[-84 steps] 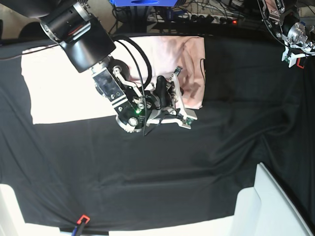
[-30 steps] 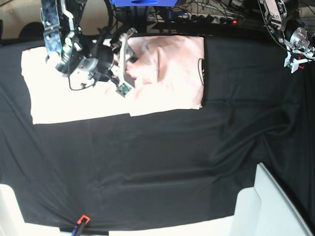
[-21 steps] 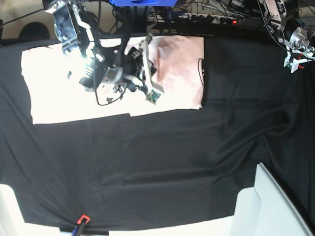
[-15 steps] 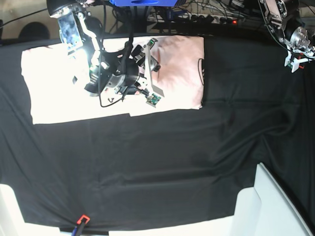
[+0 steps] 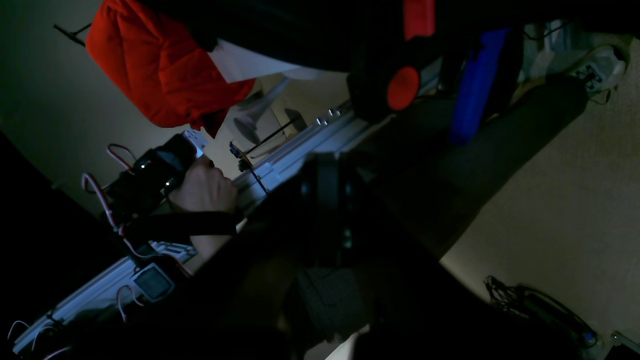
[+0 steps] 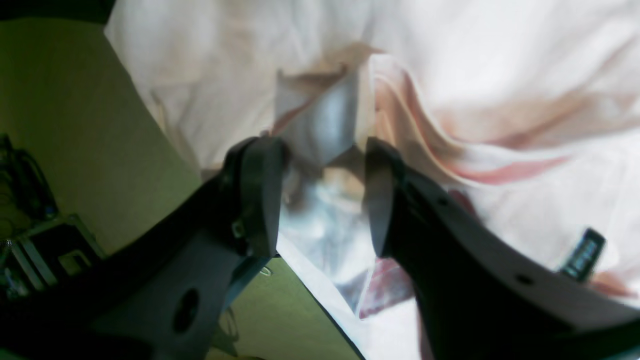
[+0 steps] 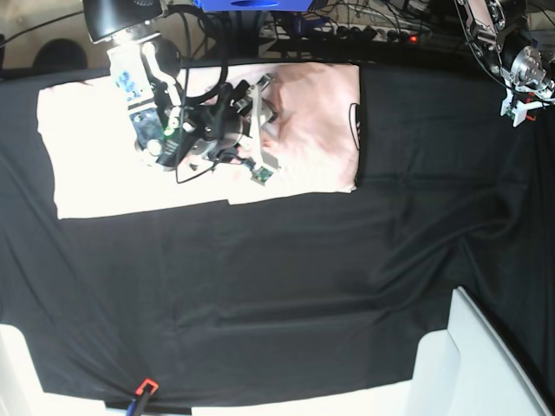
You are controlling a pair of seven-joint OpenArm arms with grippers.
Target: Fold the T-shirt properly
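While you watch the right wrist view, you see the right gripper (image 6: pixel 320 195) with its jaws spread and a raised fold of the T-shirt (image 6: pixel 500 75) standing in the gap between them; contact with either finger is too blurred to tell. Seen from the base, the T-shirt (image 7: pixel 303 121) lies flat on the black table cloth (image 7: pixel 303 286), at the cloth's far edge, with the right gripper (image 7: pixel 260 130) low over its middle. Farther off, over the cloth's far corner, your left gripper (image 7: pixel 519 106) hangs well apart from the shirt, jaws pressed together.
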